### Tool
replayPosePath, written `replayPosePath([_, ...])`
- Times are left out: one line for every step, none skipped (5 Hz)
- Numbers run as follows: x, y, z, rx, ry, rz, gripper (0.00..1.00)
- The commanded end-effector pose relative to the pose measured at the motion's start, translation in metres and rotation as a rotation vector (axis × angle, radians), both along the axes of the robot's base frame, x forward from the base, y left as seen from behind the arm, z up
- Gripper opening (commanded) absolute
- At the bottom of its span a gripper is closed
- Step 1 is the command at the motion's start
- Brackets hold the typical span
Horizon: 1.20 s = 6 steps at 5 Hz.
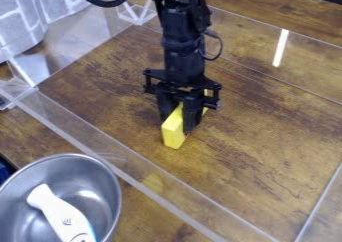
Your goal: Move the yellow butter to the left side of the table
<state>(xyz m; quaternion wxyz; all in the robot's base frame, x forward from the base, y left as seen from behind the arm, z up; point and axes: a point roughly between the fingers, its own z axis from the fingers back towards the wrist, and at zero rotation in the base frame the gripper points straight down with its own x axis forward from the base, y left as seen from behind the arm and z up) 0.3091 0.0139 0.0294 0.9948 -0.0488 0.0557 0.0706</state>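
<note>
Yellow butter sits near the middle of the wooden worktop, a small block standing tilted, its lower end resting on the boards and its middle caught between the fingers of the gripper. The black gripper points straight down from above and is clamped across the block's middle, holding it tilted between the fingers. Gripping from the top leaves the sides clear, so I judge the block could be lifted or slid toward the left of the worktop without the fingers scraping the wood.

The butter looks like a smooth, matte, rectangular stick in plain yellow, most likely a rigid toy piece, firm enough to take a narrow pinch. The worktop is dark, streaky wood planking with a dull grain, and a clear sheet with a shiny edge lies over or borders its near side. At the lower left, on the wood outside the clear sheet, stands a round brushed-metal bowl holding a white rounded object whose nature I cannot tell.
</note>
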Motion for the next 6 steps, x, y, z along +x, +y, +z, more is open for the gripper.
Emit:
replayPosePath([0.007, 0.007, 0.03, 0.013, -0.075, 0.004, 0.0])
replayPosePath([0.006, 0.006, 0.041, 0.016, -0.089, -0.005, 0.0])
replayPosePath([0.007, 0.007, 0.071, 0.022, -0.138, -0.009, 0.0])
replayPosePath([0.011, 0.022, 0.097, 0.03, -0.179, 0.022, 0.0])
replayPosePath([0.01, 0.045, 0.113, 0.039, -0.203, 0.071, 0.0])
replayPosePath([0.001, 0.066, 0.121, 0.058, -0.205, 0.123, 0.0])
